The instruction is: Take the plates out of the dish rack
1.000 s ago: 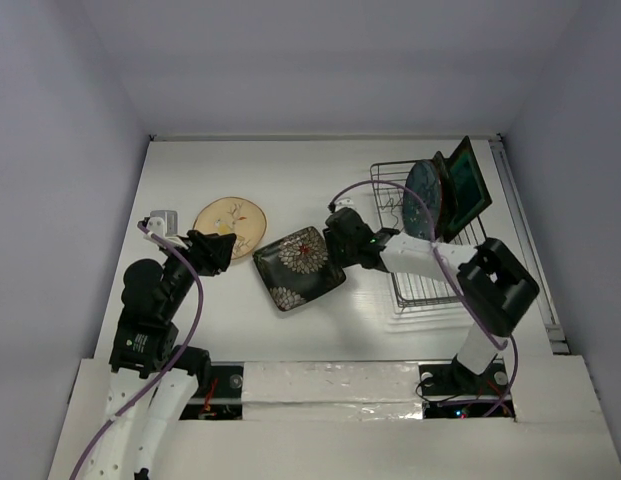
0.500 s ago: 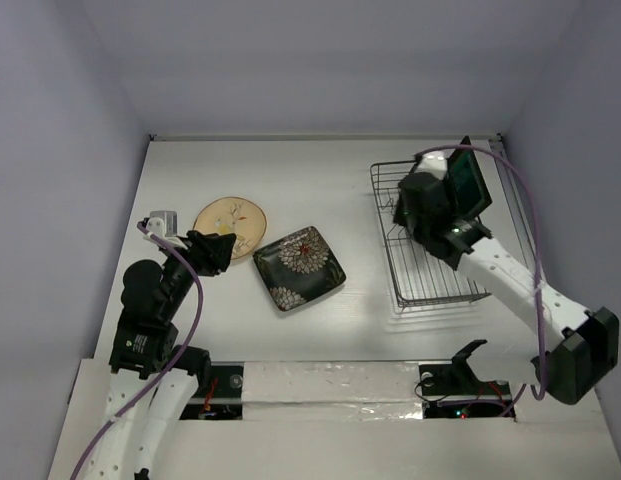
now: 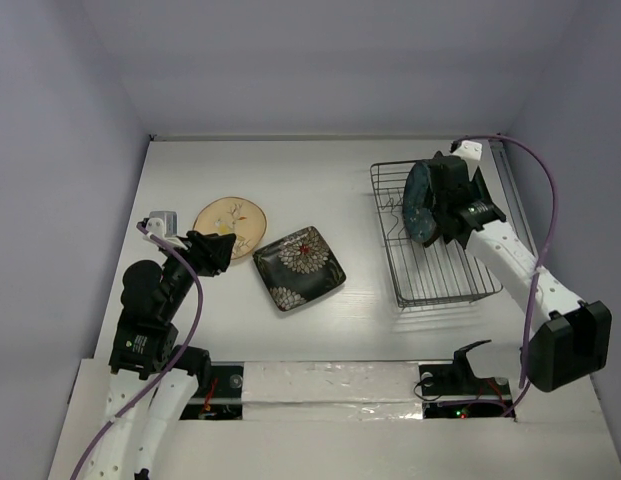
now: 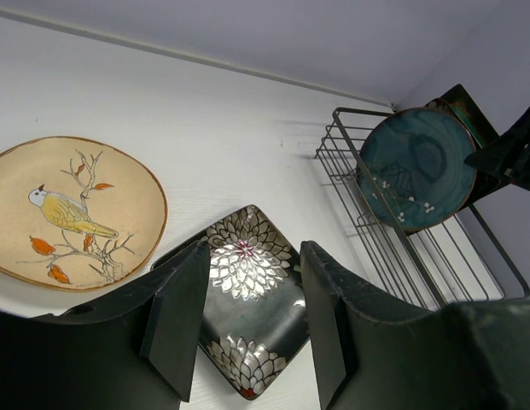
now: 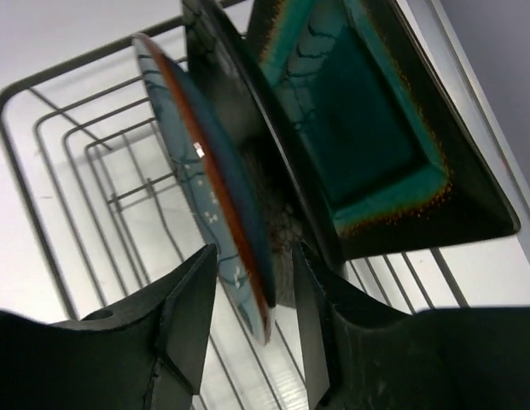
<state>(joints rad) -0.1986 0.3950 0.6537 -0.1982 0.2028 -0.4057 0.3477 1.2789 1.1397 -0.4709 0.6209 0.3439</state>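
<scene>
The grey wire dish rack (image 3: 435,270) stands at the right. The round teal plate (image 3: 419,200) stands upright in it. In the right wrist view its rim (image 5: 215,184) sits between the fingers of my open right gripper (image 5: 252,320), which straddle it without clamping. Behind it stand a dark plate (image 5: 235,102) and the square teal dark-rimmed plate (image 5: 358,137). The tan round plate (image 3: 231,221) and a dark square white-flowered plate (image 3: 298,267) lie flat on the table. My left gripper (image 3: 216,250) is open and empty, hovering near them; the flowered plate (image 4: 246,295) shows between its fingers.
The white table (image 3: 320,180) is walled at the back and both sides. A raised rail (image 3: 520,230) runs along the rack's right side. The rack's near half (image 3: 440,280) holds no plates.
My right arm swung from the flowered plate on the table over to the rack and now straddles the round teal plate. The left arm has not moved.
</scene>
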